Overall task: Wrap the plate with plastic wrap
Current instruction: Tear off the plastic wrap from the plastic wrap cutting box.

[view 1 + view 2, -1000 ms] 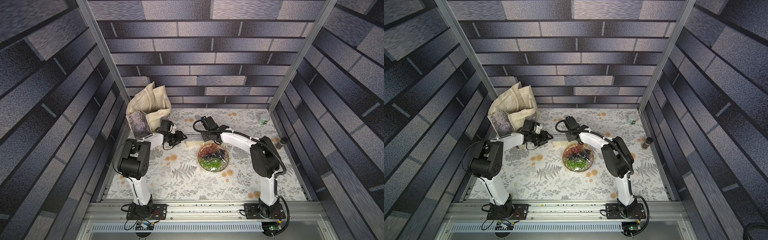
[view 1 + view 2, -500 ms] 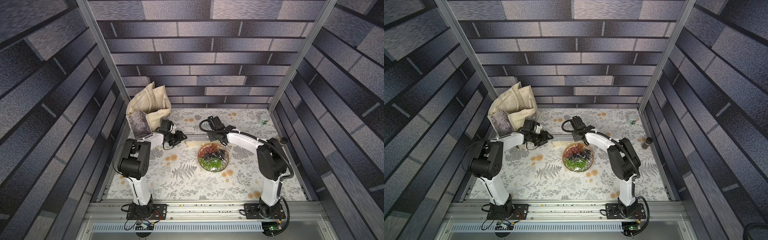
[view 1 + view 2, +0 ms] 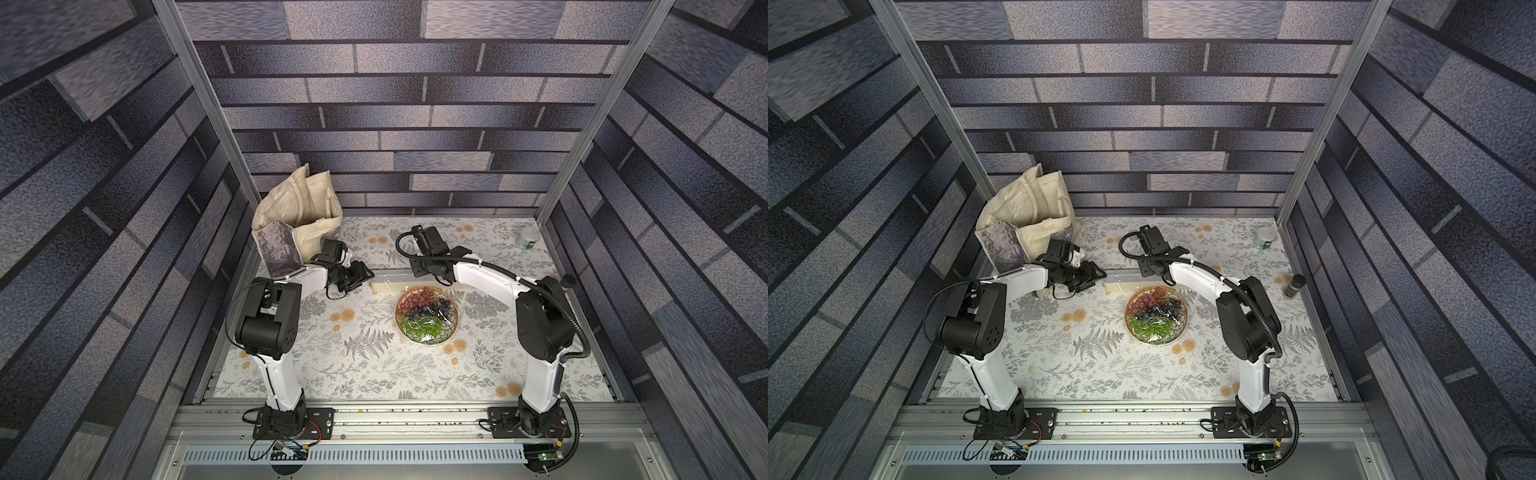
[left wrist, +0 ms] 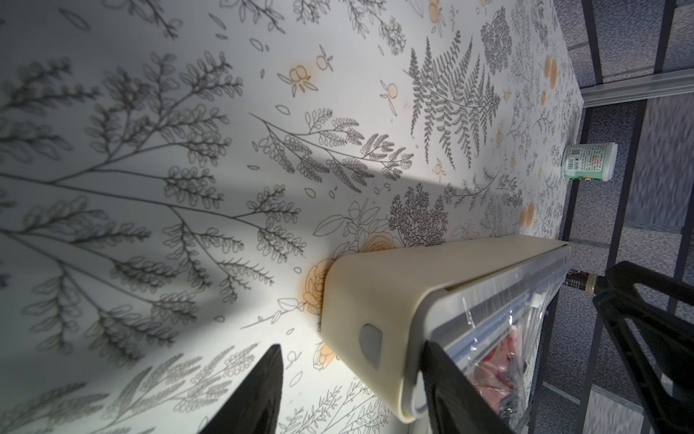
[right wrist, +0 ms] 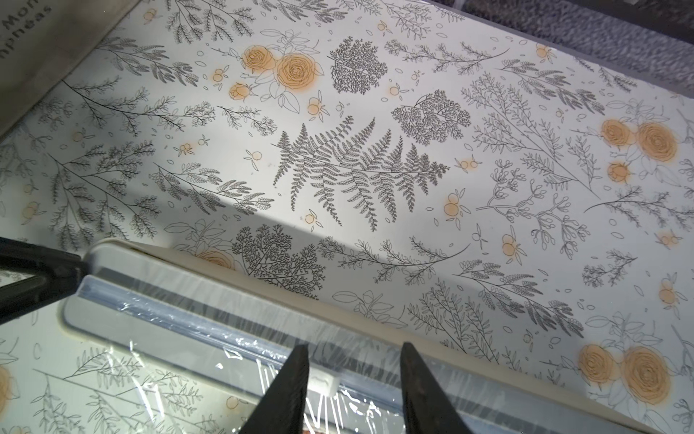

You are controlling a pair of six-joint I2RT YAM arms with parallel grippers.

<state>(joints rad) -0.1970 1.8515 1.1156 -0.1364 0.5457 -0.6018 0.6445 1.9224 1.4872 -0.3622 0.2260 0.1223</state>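
Starting with the plate: round, shallow, gold-tan rim, mid-table between the two arms. Holds three piles of grapes: red, dark purple, green. Covered by plastic wrap: thin, clear, glossy, wrinkled, glinting over the green pile in both top views.

Just past the plate's far rim, away from the arm bases: dispenser box. Long, narrow, rounded ends, smooth cream shell, grey strip, clear cutter rail. Feeds the film toward the plate.

At the box end left of the plate: left gripper, jaws apart, straddling that end. One finger against the grey side, the other clear of the cream shell, so no clamp.

Over the box stretch nearest the plate: right gripper, jaws apart, small white slider tab between the fingers, not pinched.

Far left of the plate: tote bag, cream cloth, slumped, grey printed panel on the front. Partial lettering "Mon" legible in the right wrist view.

Far right of the plate: small jar, white lid, pale green label with a barcode-like block, text too small to read. Right of the plate by the frame: small dark bottle.

Under the plate: table cover, matte white, grey fern print, orange roses.
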